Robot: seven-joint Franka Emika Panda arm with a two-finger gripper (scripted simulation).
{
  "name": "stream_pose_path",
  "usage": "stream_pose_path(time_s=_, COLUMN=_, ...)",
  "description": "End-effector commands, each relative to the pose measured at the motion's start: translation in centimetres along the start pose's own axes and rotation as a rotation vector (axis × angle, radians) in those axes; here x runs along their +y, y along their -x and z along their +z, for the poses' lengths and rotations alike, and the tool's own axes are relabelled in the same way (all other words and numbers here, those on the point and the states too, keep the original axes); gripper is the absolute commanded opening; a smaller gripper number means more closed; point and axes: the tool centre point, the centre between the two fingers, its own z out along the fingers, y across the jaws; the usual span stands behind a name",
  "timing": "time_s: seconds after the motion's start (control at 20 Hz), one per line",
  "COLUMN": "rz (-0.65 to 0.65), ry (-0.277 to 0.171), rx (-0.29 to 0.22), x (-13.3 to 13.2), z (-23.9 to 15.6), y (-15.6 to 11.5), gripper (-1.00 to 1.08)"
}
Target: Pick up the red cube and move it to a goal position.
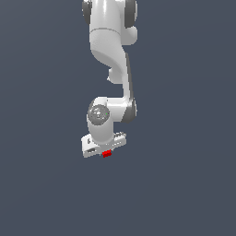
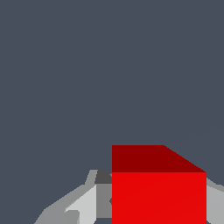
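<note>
- The gripper (image 1: 106,153) points down below the white arm (image 1: 110,50), its fingers (image 2: 85,203) closed narrowly on the cube (image 1: 107,154).
- In the wrist view the cube (image 2: 158,197) fills the space between the grey fingers, with a finger against each side, a bright red face toward the camera and a darker red face beside it.
- In the exterior view only a small red piece of the cube shows, just under the gripper's white body.
- Around them is a plain dark blue-grey background (image 1: 184,184).
</note>
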Motion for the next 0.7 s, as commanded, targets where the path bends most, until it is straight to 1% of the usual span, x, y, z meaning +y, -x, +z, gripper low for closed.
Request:
stream_pose_path(time_s=0.0, rz=0.000, ry=0.001, rx=0.002, x=-0.4, z=-1.3, y=0.2, gripper=-1.00)
stream_pose_path(time_s=0.3, rz=0.000, ry=0.001, rx=0.001, x=-1.8, z=-5.5, y=1.1, gripper=-1.00)
stream_pose_path(time_s=0.65, rz=-0.001, ry=0.002, rx=0.001, x=-4.2, z=-12.5, y=2.4, gripper=-1.00)
